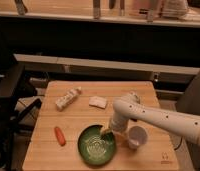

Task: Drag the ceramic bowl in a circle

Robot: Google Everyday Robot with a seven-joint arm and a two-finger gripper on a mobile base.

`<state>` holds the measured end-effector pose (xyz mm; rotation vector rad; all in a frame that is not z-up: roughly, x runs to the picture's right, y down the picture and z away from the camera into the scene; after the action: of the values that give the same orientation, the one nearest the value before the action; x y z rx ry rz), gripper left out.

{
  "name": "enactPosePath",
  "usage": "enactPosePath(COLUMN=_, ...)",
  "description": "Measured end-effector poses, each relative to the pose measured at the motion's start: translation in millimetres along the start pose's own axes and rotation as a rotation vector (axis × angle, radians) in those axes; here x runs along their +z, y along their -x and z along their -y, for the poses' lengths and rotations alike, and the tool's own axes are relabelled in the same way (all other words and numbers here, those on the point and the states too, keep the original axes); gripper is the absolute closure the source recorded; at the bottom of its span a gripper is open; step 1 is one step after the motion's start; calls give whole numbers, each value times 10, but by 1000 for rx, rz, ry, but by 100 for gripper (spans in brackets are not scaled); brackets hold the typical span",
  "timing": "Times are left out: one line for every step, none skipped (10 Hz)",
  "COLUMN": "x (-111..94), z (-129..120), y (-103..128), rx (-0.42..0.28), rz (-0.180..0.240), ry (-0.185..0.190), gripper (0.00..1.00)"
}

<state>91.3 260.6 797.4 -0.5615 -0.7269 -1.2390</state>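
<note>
The ceramic bowl [95,147] is a wide, shallow, dark green dish with a pale concentric pattern inside. It rests near the front edge of the wooden table [73,117]. My white arm reaches in from the right and bends down to the bowl's upper right rim. The gripper [107,132] sits right at that rim, partly over the inside of the bowl. Whether it touches the rim I cannot tell.
A small white cup [136,136] stands just right of the bowl, close to the gripper. An orange carrot [59,135] lies left of the bowl. A wrapped packet [68,98] and a pale flat item [98,102] lie further back. Dark equipment stands left of the table.
</note>
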Motion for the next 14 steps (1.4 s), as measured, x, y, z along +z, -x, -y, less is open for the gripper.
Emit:
enactPosePath(x=-1, z=-2, y=-3, rx=0, rz=0, ry=0, gripper=20)
enactPosePath(x=7, z=-5, y=-3, rx=1, rz=2, ry=2, gripper=20)
enactPosePath(x=9, z=0, y=-7, rx=0, rz=2, ry=3, gripper=21)
enactPosePath(x=9, z=-3, y=-11, rx=1, rz=3, ry=3, gripper=25)
enactPosePath(x=10, z=-11, y=-12, rx=2, rz=5, ry=4, gripper=25)
enactPosePath(x=15, z=-13, y=-13, rx=2, rz=6, ry=4, gripper=21)
enactPosePath(x=20, z=-10, y=-17, rx=0, rz=8, ry=6, gripper=20)
enactPosePath(x=27, z=-4, y=-18, rx=-4, rz=10, ry=8, gripper=20)
enactPosePath(x=26, z=-1, y=-22, rx=-4, rz=10, ry=8, gripper=20)
enactPosePath(x=31, z=3, y=-28, rx=-5, rz=10, ry=8, gripper=23)
enactPosePath(x=32, z=-1, y=-33, rx=-4, rz=11, ry=9, gripper=31)
enactPosePath(x=34, z=3, y=-35, rx=-5, rz=12, ry=10, gripper=36)
enactPosePath(x=34, z=5, y=-39, rx=-5, rz=12, ry=10, gripper=39)
enactPosePath(x=33, z=6, y=-42, rx=-6, rz=13, ry=10, gripper=45)
